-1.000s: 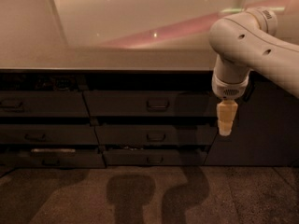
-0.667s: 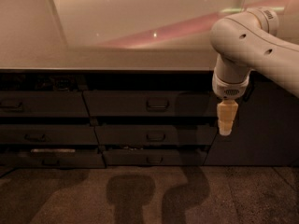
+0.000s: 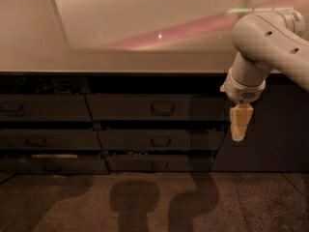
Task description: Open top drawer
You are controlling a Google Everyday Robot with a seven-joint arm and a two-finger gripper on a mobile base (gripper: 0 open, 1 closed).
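1. Spotting the top drawer in the middle column, right under the counter, with its handle dead centre.
2. Seeing the gripper hanging tip-down just right of that drawer's edge, fingers wide open, apart from the front.
3. Sitting right behind the gripper: a plain panel.
4. Counting six drawer fronts, two columns of three, plus one panel and one arm.
5. Also catching dark shadows across the floor.
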